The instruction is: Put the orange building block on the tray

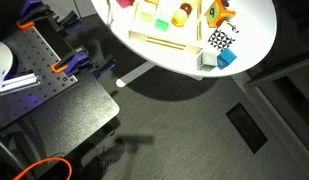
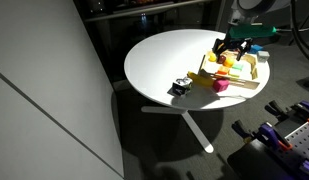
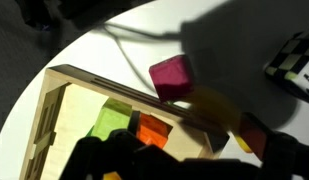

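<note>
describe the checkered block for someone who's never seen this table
Find the round white table and the pale wooden tray on it. Off one end of the tray, on bare tabletop, is a small cluster of blocks; the checkered block is the only one patterned in black-and-white squares, beside a plain blue cube.

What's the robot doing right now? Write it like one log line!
gripper: over tray | orange building block: inside tray rim, under gripper | jaws: unclear | block held or resting: unclear

The end effector (image 2: 230, 50) is black, mounted on a pale grey arm (image 2: 256, 8).
</note>
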